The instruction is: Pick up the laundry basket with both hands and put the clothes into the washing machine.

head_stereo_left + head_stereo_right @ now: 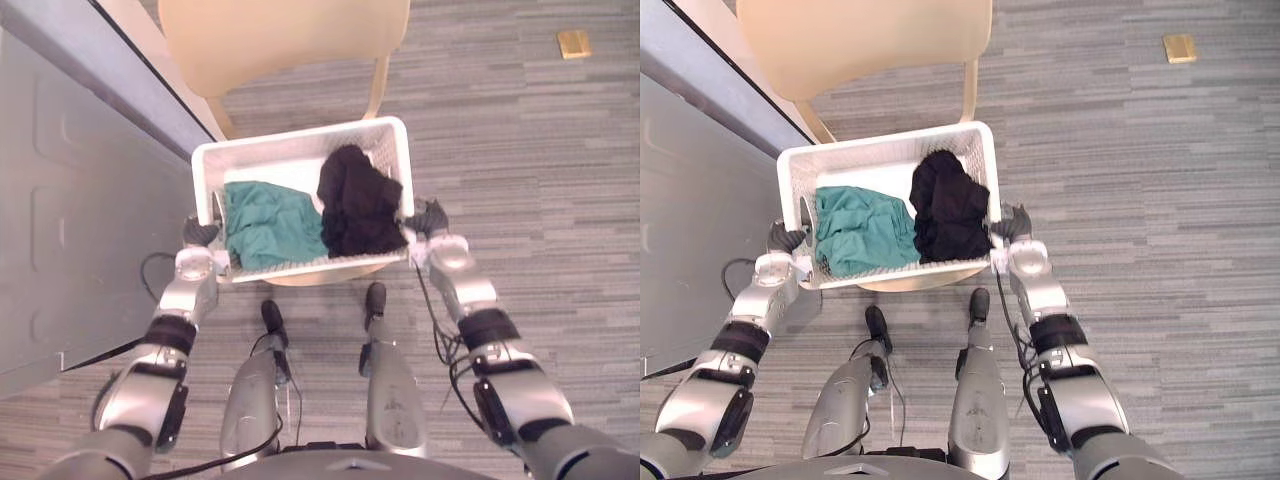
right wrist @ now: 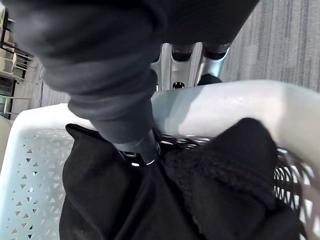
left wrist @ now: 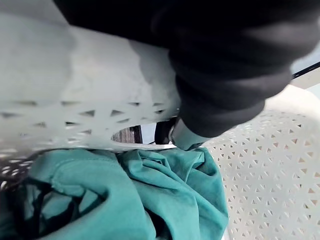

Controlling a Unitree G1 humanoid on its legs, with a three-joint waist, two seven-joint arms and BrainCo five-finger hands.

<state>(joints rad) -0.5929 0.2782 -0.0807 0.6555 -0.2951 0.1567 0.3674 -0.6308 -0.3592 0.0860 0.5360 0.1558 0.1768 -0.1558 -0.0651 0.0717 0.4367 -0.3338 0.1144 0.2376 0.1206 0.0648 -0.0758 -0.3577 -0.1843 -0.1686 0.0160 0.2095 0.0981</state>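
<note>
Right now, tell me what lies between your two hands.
The white laundry basket, seen in both eye views, spans from left hand to right hand, holding a green garment and a black garment.

Bright, soft, even light.
Barely shadowing the floor [image 1: 520,180], palest toward 1 o'clock; glaring mildly off the rim of the white laundry basket [image 1: 300,140], shaded close up beside the left robot hand [image 3: 225,65] and right robot hand [image 2: 100,65].
</note>
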